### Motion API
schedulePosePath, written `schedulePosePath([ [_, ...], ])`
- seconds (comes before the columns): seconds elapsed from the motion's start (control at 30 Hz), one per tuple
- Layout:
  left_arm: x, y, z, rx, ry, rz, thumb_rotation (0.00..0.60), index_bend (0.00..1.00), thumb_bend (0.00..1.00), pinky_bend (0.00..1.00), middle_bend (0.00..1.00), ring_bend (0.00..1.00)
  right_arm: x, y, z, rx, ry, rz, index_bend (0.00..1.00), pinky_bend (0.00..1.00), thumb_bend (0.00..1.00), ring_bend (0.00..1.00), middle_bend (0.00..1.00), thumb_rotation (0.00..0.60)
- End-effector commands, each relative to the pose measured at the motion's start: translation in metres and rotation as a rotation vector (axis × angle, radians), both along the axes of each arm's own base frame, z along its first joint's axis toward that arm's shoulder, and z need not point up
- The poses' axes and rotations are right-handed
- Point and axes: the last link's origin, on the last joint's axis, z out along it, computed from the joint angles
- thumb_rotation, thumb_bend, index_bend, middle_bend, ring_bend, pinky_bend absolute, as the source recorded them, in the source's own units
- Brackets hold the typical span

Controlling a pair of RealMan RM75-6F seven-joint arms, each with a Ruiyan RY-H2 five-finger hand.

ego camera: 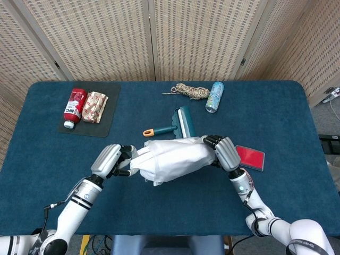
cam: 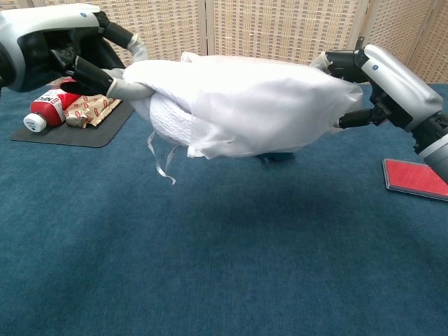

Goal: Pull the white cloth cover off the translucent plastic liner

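- Chest view first: I've got the white cloth cover point(cam: 266, 112) held up off the blue surface point(cam: 210, 266), strung between both hands so nothing drags on the felt.
- My left hand point(cam: 84, 66) has its fingers closed on the open end, where a paler, ribbed bulge shows under the cloth. I take that for a white towel point(cam: 168, 122), though it's hard to be sure through the fabric.
- My right hand point(cam: 374, 84) grips the closed far end of the cover, fingers curled into the cloth. Holding opposite ends gives me a straight line to pull along.
- A loose drawstring point(cam: 162, 159) dangles from the mouth, clear of the surface.
- Head view: the bundle hangs over the near middle of the surface, just in front of the teal lint roller point(ego camera: 178, 123), with the red card point(ego camera: 249, 157) beside my right hand.
- My read: the cover is not off yet; drawing the hands apart should slide it free, provided the left grip catches the towel and not the cover.
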Motion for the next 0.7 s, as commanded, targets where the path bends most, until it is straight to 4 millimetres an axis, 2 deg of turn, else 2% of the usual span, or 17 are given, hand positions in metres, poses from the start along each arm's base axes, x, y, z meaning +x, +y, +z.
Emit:
schedulePosePath([
  [0.03,-0.009,-0.002,0.003,0.005,0.017,0.013,0.600,0.78,0.54,0.97,1.00,0.87,-0.001,0.000,-0.001,0.008,0.006,-0.003,0.58,0.66,0.53,0.52,0.57,0.600],
  [0.1,-0.016,-0.004,0.006,0.007,0.029,0.024,0.600,0.78,0.54,0.97,1.00,0.87,-0.002,0.001,-0.002,0.017,0.015,-0.004,0.57,0.66,0.48,0.52,0.56,0.600],
  [0.2,-0.025,-0.007,0.008,0.006,0.038,0.039,0.600,0.78,0.54,0.97,1.00,0.87,-0.003,0.002,-0.005,0.038,0.027,-0.006,0.53,0.66,0.34,0.50,0.54,0.600],
  [0.3,-0.032,-0.010,0.008,-0.003,0.045,0.049,0.600,0.78,0.54,0.97,1.00,0.87,-0.005,0.003,-0.009,0.068,0.053,-0.003,0.45,0.65,0.12,0.46,0.49,0.600],
  [0.33,-0.034,-0.011,0.007,-0.008,0.047,0.052,0.600,0.78,0.54,0.97,1.00,0.87,-0.005,0.004,-0.010,0.078,0.065,-0.004,0.42,0.63,0.07,0.44,0.47,0.600],
  [0.37,-0.036,-0.012,0.005,-0.013,0.049,0.055,0.600,0.78,0.54,0.97,1.00,0.87,-0.007,0.004,-0.012,0.094,0.086,-0.008,0.36,0.60,0.02,0.39,0.42,0.600],
  [0.57,-0.043,-0.017,-0.010,-0.050,0.075,0.054,0.600,0.78,0.54,0.97,1.00,0.87,-0.015,0.006,-0.019,0.173,0.207,-0.039,0.04,0.39,0.00,0.16,0.16,0.600],
  [0.7,-0.047,-0.018,-0.017,-0.060,0.090,0.057,0.600,0.78,0.54,0.97,1.00,0.87,-0.018,0.007,-0.016,0.185,0.235,-0.062,0.01,0.35,0.00,0.13,0.12,0.600],
])
